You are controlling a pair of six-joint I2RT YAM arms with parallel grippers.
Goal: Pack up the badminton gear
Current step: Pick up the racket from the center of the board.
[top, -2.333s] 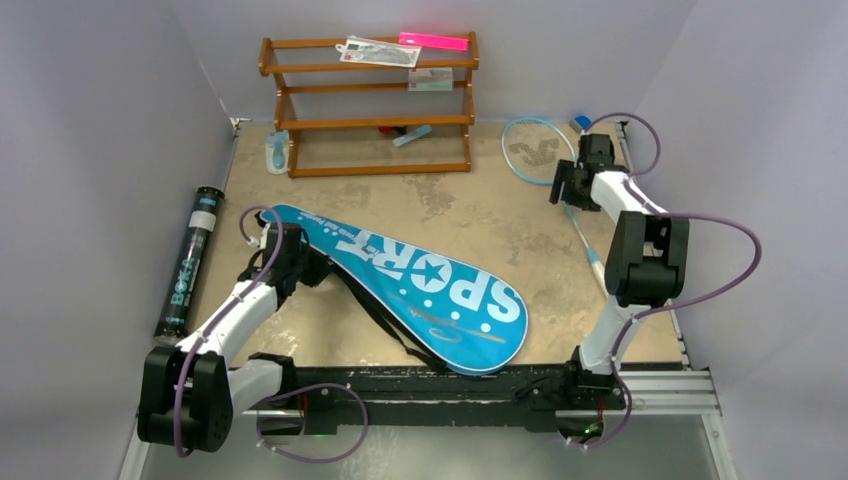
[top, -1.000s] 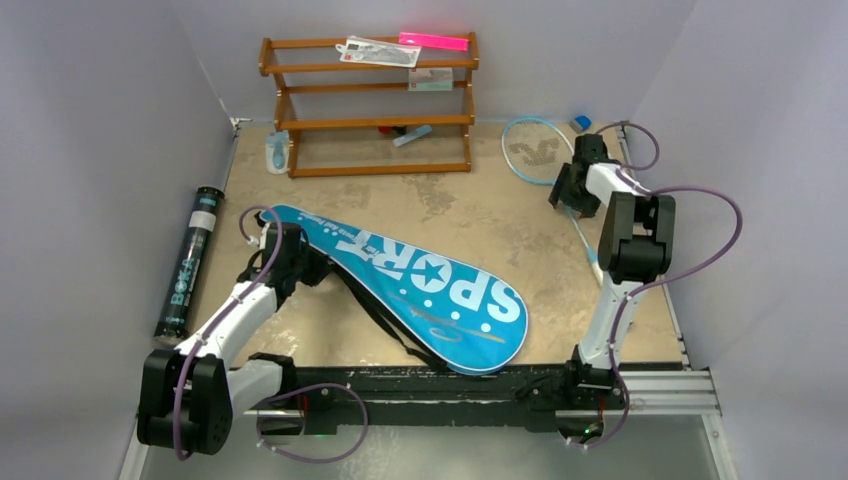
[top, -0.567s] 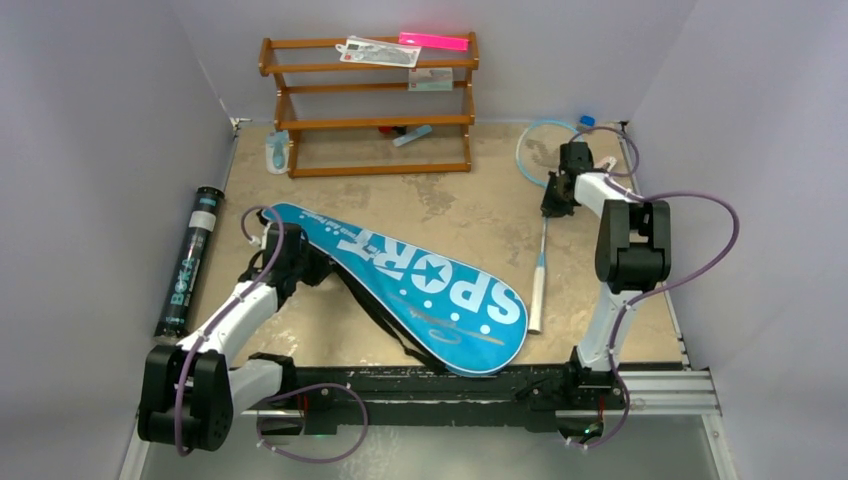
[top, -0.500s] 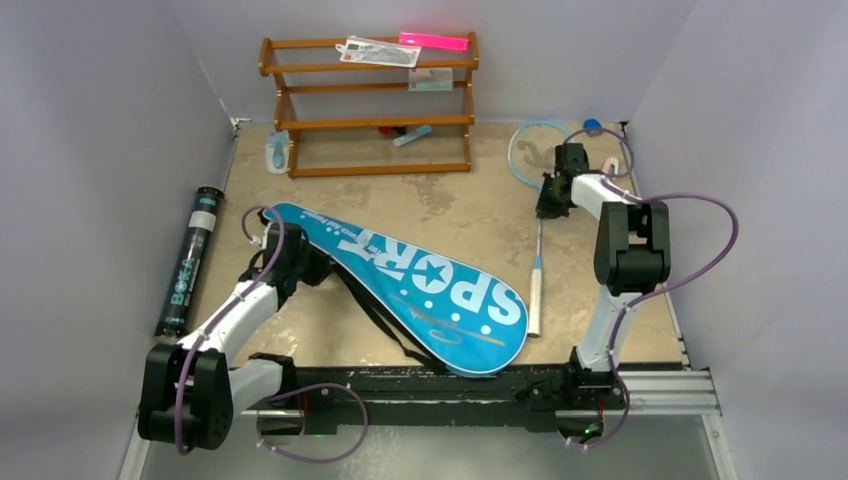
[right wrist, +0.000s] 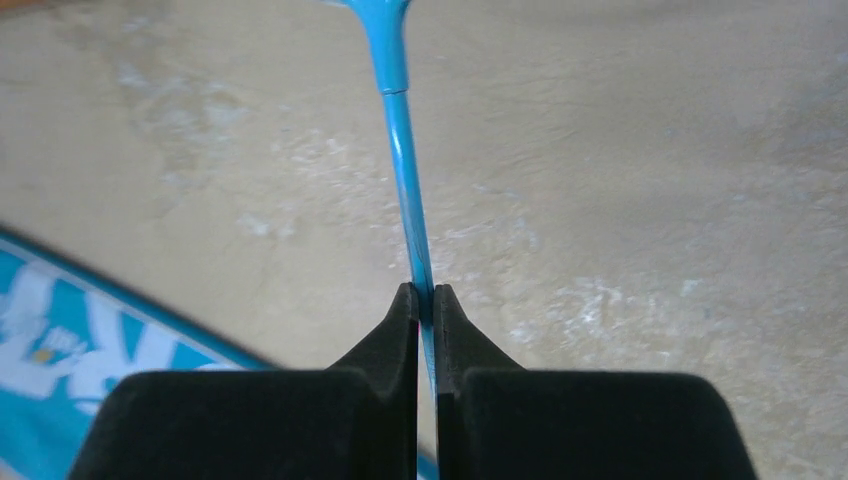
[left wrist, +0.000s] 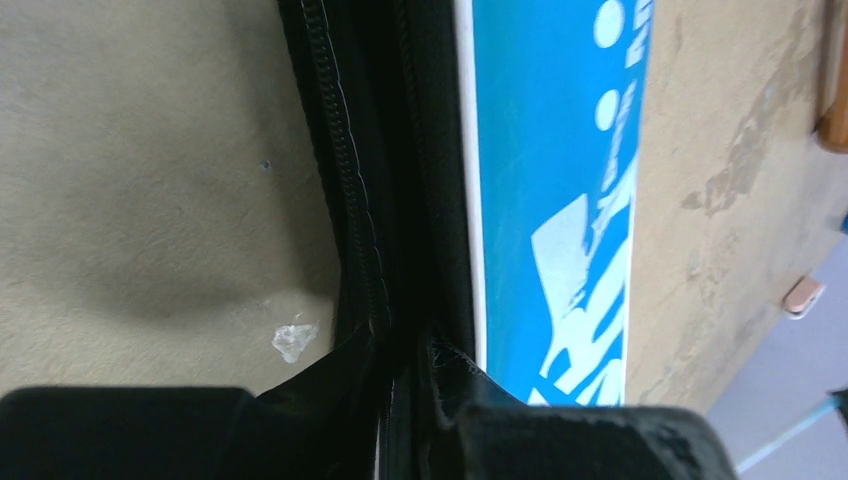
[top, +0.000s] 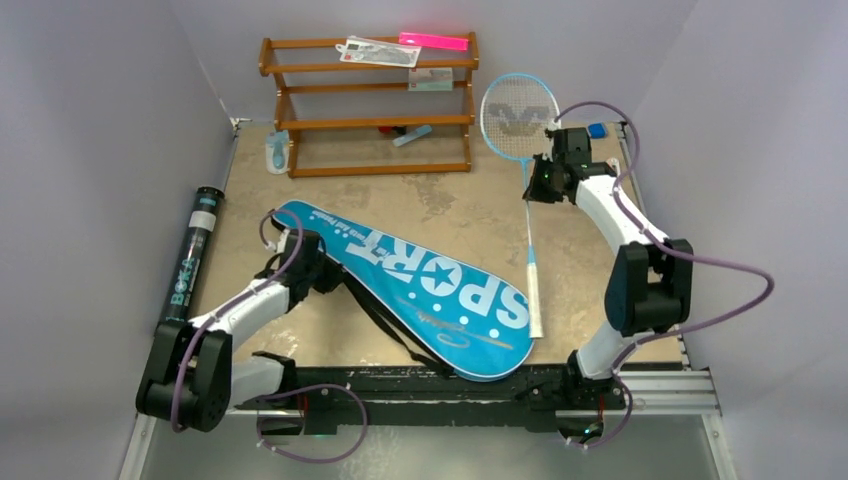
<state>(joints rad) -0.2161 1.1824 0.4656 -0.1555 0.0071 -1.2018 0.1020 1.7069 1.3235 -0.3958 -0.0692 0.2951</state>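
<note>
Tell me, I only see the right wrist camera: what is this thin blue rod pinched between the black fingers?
Observer: The shaft of a light-blue-framed racket; overhead, its strung oval head tilts up beside the brown wooden rack.
Operator: Where is its handle?
Observer: Its white handle lies beside the wide end of the blue racket-shaped bag lettered SPORT.
Operator: And the other arm?
Observer: The left gripper is at the bag's black zipper edge, near its narrow end.
</note>
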